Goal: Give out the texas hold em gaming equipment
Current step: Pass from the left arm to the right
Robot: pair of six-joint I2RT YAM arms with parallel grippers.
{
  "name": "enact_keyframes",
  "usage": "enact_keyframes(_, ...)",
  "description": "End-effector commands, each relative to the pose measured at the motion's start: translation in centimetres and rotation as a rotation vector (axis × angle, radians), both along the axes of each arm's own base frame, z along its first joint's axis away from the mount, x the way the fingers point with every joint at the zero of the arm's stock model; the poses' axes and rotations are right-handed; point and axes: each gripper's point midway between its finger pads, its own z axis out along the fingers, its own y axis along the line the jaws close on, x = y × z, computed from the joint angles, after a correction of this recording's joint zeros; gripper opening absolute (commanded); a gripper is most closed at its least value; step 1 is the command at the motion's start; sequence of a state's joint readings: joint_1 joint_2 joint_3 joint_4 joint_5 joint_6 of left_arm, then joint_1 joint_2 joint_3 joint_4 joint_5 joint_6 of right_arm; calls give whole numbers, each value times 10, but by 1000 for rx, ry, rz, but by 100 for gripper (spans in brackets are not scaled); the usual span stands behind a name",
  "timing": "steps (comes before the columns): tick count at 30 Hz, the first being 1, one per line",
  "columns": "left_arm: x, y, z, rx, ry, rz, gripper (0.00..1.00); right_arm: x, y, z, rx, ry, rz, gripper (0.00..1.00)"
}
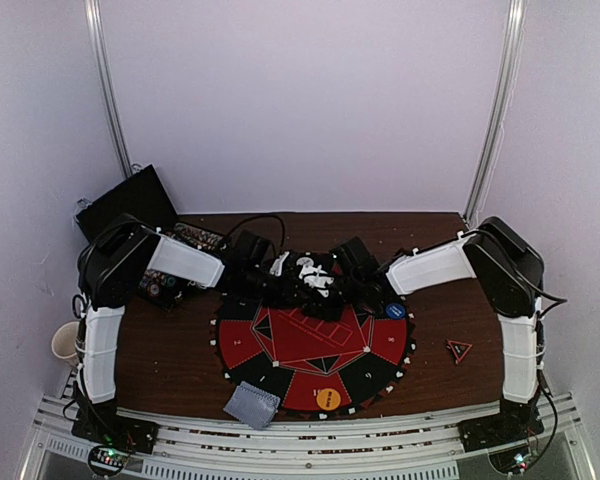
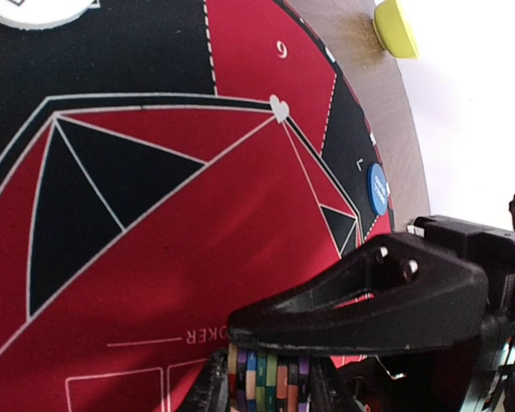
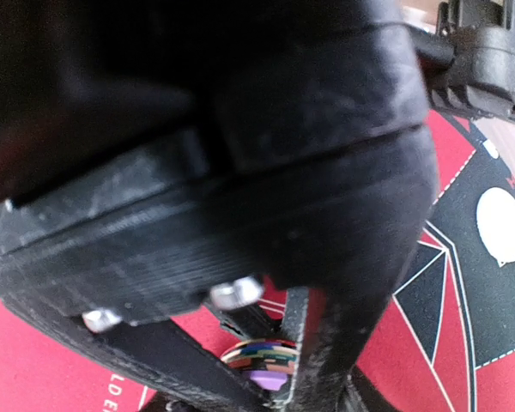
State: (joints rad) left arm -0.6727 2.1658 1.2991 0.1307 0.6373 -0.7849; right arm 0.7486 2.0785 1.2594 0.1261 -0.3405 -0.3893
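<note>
Chip handover, I reckon: left tool (image 2: pixel 270 367) clamps chip stack (image 2: pixel 266 386); right tool (image 3: pixel 266 373) grips it too. Nxt: secure grip b4 release.

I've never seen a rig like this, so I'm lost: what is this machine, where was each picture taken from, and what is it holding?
This is a robot: a left arm and a right arm bolted at the near edge of a table, each ending in a two-fingered claw. The wide picture comes from a fixed camera above and behind them; the other two come from a camera on each wrist. On the table lies a round red-and-black poker mat with a blue disc, an orange disc and a white disc on it. The left claw is shut on a short stack of striped poker chips. The right claw is close beside it over the mat's far side; it grips the same stack.
</note>
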Motion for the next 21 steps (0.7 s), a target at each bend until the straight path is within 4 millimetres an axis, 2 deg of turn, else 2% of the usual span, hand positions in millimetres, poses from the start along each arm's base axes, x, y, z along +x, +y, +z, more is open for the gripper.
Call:
enact_keyframes(1,3,17,-33,107,13,36,0,-12,-35,-54,-186,70,-50,37)
enact_keyframes(4,6,19,-34,108,14,40,0,-14,-37,-53,-210,63,-43,30)
enact_keyframes(9,9,20,-37,129,2,31,12,-19,-31,-45,-221,68,-29,22)
enact_keyframes(13,18,26,-38,130,-3,56,17,-16,-24,-42,-226,90,-35,16)
enact_keyframes(17,27,28,-39,129,-13,61,22,-14,-22,-45,-250,139,-47,12)
enact_keyframes(21,23,26,-42,109,3,32,26,-15,-25,-54,-291,182,-63,8)
